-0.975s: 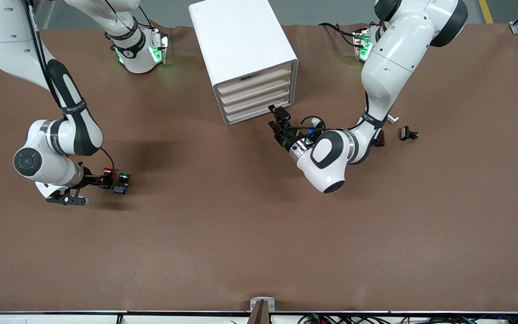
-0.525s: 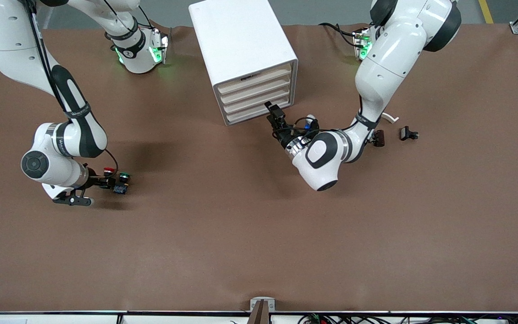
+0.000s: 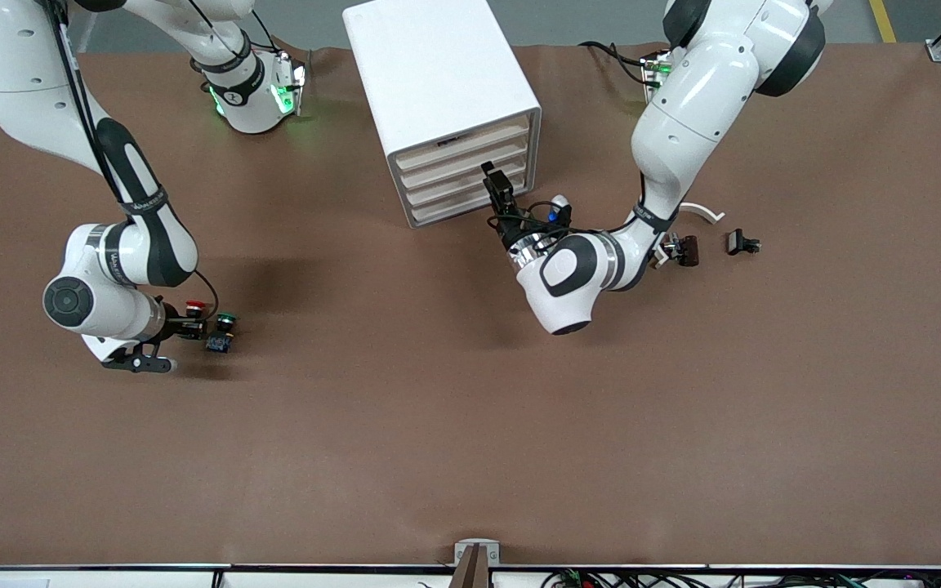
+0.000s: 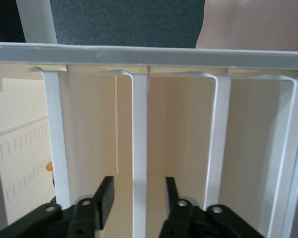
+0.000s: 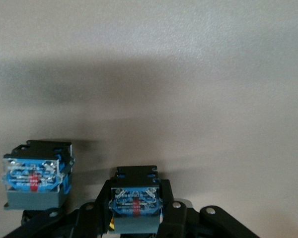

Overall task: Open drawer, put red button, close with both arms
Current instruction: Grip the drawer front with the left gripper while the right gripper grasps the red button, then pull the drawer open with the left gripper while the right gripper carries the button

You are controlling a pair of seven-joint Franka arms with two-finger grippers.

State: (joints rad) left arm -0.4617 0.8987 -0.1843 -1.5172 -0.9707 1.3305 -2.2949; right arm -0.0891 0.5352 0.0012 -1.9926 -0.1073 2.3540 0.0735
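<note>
The white cabinet [image 3: 438, 65] stands at the back middle with all drawers shut; the drawer [image 3: 461, 162] is second from top. My left gripper [image 3: 490, 173] is at the cabinet's front, open. In the left wrist view its fingers [image 4: 107, 196] straddle a white lip [image 4: 140, 148] between two middle beige fronts without touching it. My right gripper [image 3: 191, 327] is low at the table near the right arm's end, shut on the red button [image 3: 193, 308]. The right wrist view shows its blue-labelled block [image 5: 135, 206] between the fingers.
The green-capped button [image 3: 226, 320] stands close beside the red one, and its block shows in the right wrist view [image 5: 35, 181]. Two small dark parts [image 3: 687, 249] [image 3: 742, 242] and a white curved piece [image 3: 701, 211] lie toward the left arm's end.
My left gripper has moved a little closer at the cabinet's front. The right arm has shifted slightly, with the red button still between its fingers.
</note>
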